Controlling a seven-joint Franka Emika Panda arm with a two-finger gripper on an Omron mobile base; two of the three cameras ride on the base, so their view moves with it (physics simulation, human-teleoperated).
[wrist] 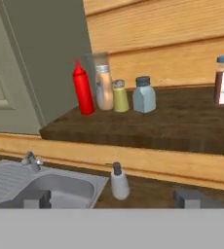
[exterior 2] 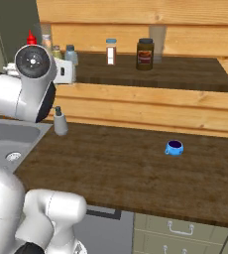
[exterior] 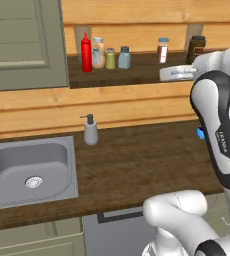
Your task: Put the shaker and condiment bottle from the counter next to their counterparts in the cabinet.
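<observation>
Both task items stand on the cabinet (exterior: 27,45) shelf already — the condiment bottle (wrist: 83,88) at the left end, then the peach bottle (wrist: 103,87), the yellow-green shaker (wrist: 119,96) and the shaker (wrist: 143,95) in a tight row. The gripper (wrist: 111,198) hangs back from the shelf, fingers spread wide and empty. On the counter (exterior: 137,165) nothing of the task remains (a soap dispenser (exterior: 90,130) and blue cup (exterior 2: 174,147) do), so the job looks finished

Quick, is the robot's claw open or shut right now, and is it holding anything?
Gripper: open, holding nothing; its fingertips stand wide apart, facing the cabinet shelf.
</observation>
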